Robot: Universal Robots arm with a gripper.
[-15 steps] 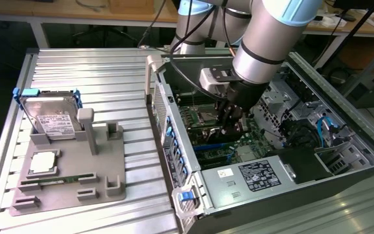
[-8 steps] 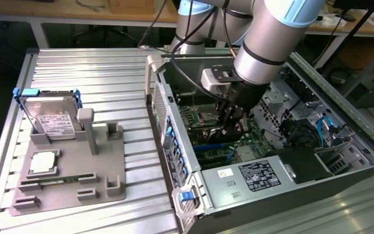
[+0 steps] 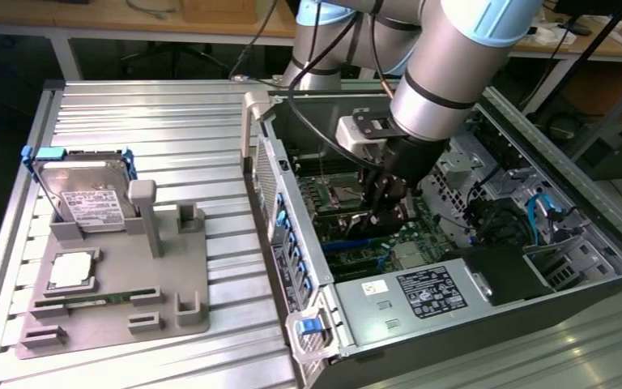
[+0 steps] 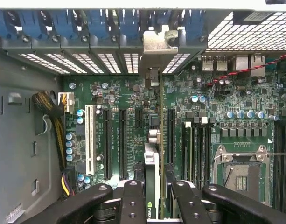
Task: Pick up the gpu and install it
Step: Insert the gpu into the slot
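The gpu (image 4: 152,154) is held edge-on by the tool (image 4: 152,205), whose fingers (image 4: 131,200) are clamped on it. The card is positioned inside the open computer case (image 3: 570,243), above the motherboard (image 4: 119,98), its silver bracket (image 4: 157,43) located at the rear slot openings.

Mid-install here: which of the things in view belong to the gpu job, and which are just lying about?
In the job:
- gpu, held edge-on in the pincer over the motherboard
- computer case, open

Lying about:
- hard drive, upright in the grey holder
- RAM stick, flat in the same holder
- square silver part, beside it
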